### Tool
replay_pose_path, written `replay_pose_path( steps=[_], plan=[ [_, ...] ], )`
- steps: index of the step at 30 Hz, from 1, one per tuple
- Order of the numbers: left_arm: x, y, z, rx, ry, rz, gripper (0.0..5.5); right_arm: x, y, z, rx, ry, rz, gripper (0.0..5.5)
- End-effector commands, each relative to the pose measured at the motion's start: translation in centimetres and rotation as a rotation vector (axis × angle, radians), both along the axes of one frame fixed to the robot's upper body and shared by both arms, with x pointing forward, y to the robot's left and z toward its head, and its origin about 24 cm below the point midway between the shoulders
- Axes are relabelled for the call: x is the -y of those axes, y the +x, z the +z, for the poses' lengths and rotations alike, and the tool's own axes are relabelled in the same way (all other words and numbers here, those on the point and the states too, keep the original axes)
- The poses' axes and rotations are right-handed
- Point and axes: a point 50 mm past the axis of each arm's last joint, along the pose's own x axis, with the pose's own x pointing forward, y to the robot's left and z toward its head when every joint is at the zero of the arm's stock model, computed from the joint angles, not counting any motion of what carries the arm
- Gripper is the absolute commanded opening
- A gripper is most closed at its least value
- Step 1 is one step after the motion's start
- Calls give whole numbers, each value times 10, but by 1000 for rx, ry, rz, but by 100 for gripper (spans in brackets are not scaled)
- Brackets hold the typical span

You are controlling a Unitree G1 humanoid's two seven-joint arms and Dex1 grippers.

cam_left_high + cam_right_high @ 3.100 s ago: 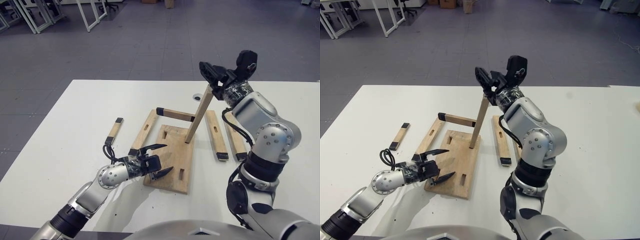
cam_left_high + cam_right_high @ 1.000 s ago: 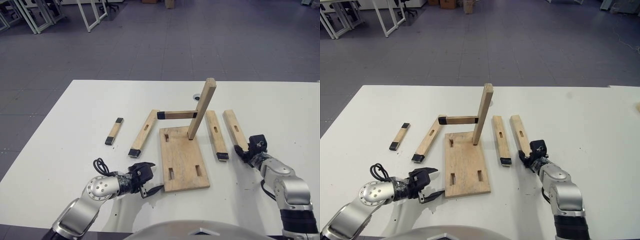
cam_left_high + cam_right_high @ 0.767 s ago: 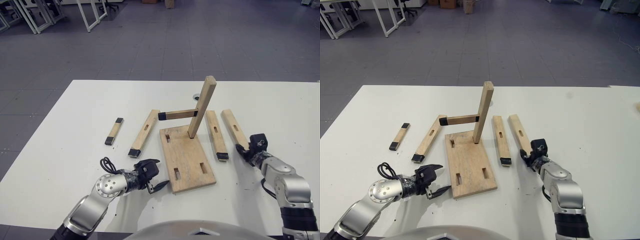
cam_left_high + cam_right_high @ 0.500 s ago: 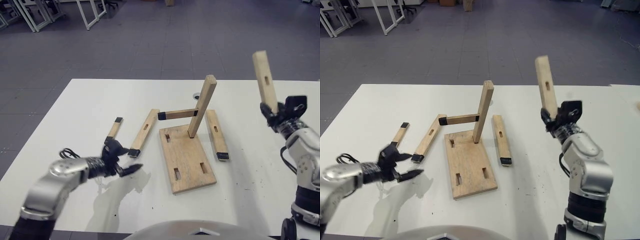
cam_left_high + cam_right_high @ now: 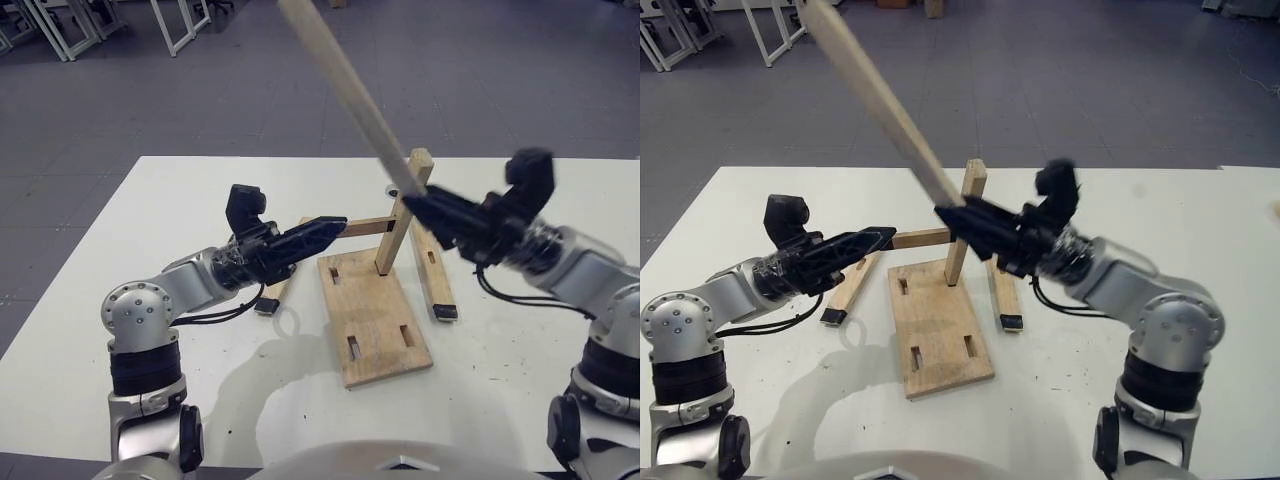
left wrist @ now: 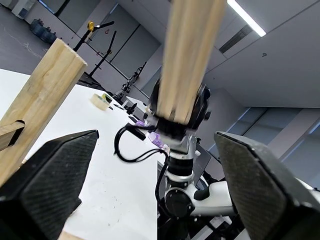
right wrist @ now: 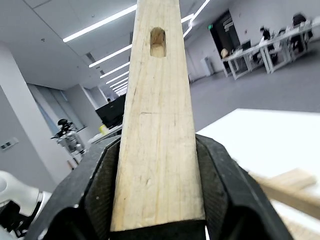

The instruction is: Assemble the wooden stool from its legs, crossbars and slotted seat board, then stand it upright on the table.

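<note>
Got the held leg (image 5: 345, 80) clamped in the right gripper (image 5: 418, 205), up in the air over the middle of the tabletop (image 5: 120, 300). Gripped at its lower end, slanting up and to the left. Slot (image 7: 157, 41) visible on the face toward the wrist camera, fingers (image 7: 100, 190) tight on both sides of the wood.

Seeing the left gripper (image 5: 322, 228) raised above the tabletop, left of centre, pointing toward the right edge. Pads (image 6: 47, 170) spread apart, nothing between them. Tip right by the free end of the crossbar (image 5: 368, 226); can't tell if touching.

Seat board (image 5: 375, 310) flat on the tabletop, roughly centred, nearer the front edge, slightly skewed. Three open slots (image 5: 353, 347) showing in it. Standing leg (image 5: 405, 210) planted at the board's far-right corner, leaning a bit to the right. Crossbar plugged into the standing leg about halfway up, sticking out roughly level toward the left edge.

Right-hand leg (image 5: 435, 275) lying flat just beside the board on its right, not touching it, black-capped end toward the front edge. Left-hand leg (image 5: 848, 290) flat on the board's left, partly under the left arm, black cap toward the front edge too.

Lower end of the held leg close to the top of the standing leg in the head views; can't judge the gap between them.
</note>
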Motion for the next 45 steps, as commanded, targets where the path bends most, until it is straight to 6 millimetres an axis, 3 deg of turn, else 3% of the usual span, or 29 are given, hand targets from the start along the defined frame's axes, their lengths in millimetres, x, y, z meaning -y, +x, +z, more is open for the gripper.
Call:
replay_pose_path(
  steps=[1,10,17,22,35,40,45],
  plan=[
    [3,0,7,-2,-31,-38,429,-10,-8,-11,-29,-46,61,205],
    [4,1,1,-47,-40,-56,429,-28,-19,-24,-69,-95,194,205],
    [-2,-8,0,-62,-68,-95,324,-26,-16,-27,-69,-111,175,205],
    [-2,-4,0,-70,-80,-64,238,-27,-18,-28,-66,-110,189,205],
    [0,-5,-3,-77,-84,-56,232,-26,-21,-38,-83,-183,161,205],
    [-2,-6,-5,-75,-75,-51,218,-15,-14,-28,-59,-161,93,328],
    [-8,-8,-10,-62,-39,13,206,13,-8,-12,-46,-116,-48,411]
  ],
)
